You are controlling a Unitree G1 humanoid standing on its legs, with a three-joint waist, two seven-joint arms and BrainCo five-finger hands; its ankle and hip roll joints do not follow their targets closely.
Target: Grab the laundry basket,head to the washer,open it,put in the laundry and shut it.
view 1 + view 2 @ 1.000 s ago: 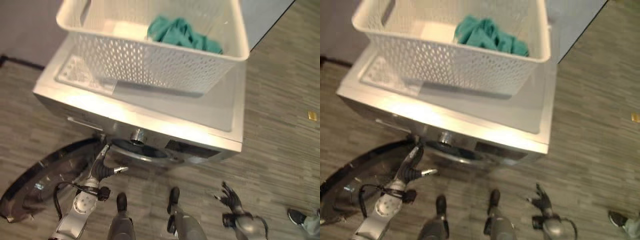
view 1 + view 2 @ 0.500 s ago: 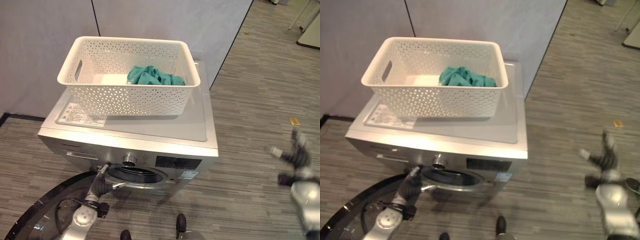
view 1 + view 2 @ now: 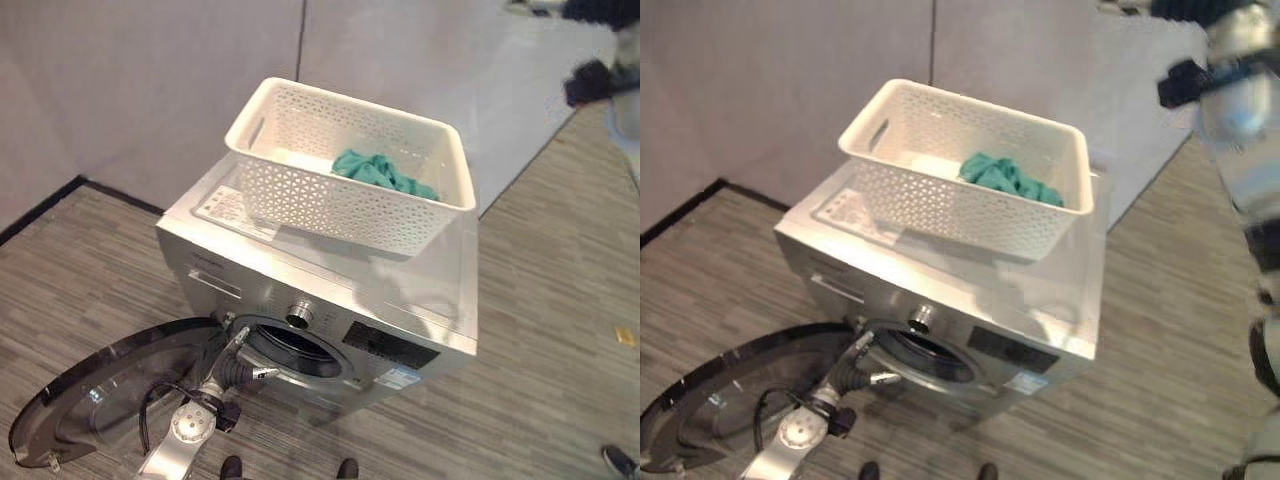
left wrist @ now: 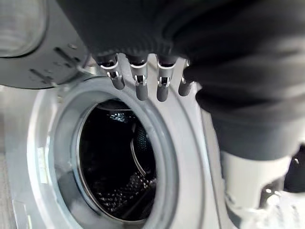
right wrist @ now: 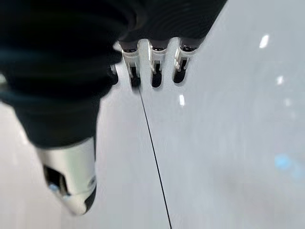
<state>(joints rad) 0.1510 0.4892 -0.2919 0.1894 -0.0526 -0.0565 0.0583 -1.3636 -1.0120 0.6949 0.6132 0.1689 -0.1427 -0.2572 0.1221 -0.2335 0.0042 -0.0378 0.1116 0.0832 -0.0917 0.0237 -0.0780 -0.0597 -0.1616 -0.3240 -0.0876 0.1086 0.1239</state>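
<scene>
A white perforated laundry basket [image 3: 345, 195] stands on top of the silver washer [image 3: 400, 290], with a teal bundle of laundry [image 3: 380, 172] inside it. The washer's round glass door [image 3: 110, 395] hangs wide open at the lower left, and the dark drum [image 4: 119, 162] shows behind it. My left hand [image 3: 238, 368] is open, its straight fingers [image 4: 138, 83] just in front of the door opening's rim. My right arm [image 3: 1235, 100] is raised high at the upper right, well away from the basket. My right hand [image 5: 152, 62] is open, fingers straight, facing a pale wall.
Pale wall panels [image 3: 150, 90] stand right behind the washer. Grey plank floor [image 3: 560, 330] stretches to the right of it. A person's dark shoe [image 3: 622, 460] is at the lower right corner.
The camera has tilted up and swung, so the whole scene has shifted. My right arm has risen from near the floor to high at the upper right. My left hand stays by the door opening.
</scene>
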